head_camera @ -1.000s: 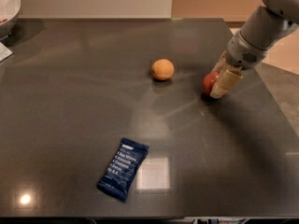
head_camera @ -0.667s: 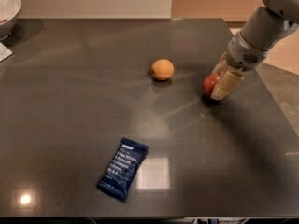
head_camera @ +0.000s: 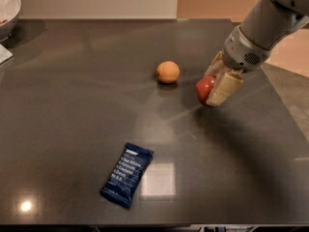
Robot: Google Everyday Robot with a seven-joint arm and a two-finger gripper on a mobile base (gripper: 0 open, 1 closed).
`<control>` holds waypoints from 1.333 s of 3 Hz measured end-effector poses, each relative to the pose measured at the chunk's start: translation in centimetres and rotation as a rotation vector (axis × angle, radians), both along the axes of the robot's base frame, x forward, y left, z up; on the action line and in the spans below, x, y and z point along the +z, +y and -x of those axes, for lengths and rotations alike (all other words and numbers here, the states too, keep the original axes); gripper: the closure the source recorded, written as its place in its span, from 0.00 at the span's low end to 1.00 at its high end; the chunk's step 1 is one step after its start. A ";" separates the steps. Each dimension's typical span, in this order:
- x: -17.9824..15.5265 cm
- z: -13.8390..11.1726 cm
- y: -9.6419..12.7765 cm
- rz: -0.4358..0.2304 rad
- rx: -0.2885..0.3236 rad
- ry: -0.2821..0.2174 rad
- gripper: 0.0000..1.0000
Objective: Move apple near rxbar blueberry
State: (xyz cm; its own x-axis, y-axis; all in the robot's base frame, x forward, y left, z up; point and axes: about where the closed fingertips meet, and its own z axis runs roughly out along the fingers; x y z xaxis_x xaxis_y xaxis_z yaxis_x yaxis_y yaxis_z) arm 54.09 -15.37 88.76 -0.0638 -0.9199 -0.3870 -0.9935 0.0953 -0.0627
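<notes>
The red apple (head_camera: 204, 87) is at the right of the dark table, held between the pale fingers (head_camera: 223, 88) of my gripper (head_camera: 213, 82). The gripper is shut on the apple, and the arm reaches in from the upper right. I cannot tell whether the apple touches the table. The navy rxbar blueberry (head_camera: 127, 174) lies flat near the front edge, well to the left of and nearer than the apple. Part of the apple is hidden behind the near finger.
A small orange fruit (head_camera: 168, 72) sits just left of the apple. A white bowl (head_camera: 8, 9) stands at the far left corner, with a white object (head_camera: 4, 55) below it. The table's right edge (head_camera: 285, 105) runs close behind the gripper.
The gripper has moved a little to the left and toward the front with the apple in it. The orange fruit and the bar have not moved.
</notes>
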 end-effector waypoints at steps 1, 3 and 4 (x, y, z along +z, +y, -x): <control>0.5 2.5 2.6 -0.032 0.073 -0.009 1.00; -0.2 6.9 5.8 -0.055 0.193 -0.017 1.00; -0.9 8.2 7.0 -0.066 0.243 -0.017 1.00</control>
State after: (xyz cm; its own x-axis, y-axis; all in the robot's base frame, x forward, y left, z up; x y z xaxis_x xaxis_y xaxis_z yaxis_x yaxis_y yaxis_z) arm 45.90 -8.36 87.85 0.1630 -0.8800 -0.4461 -0.9866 -0.1414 -0.0815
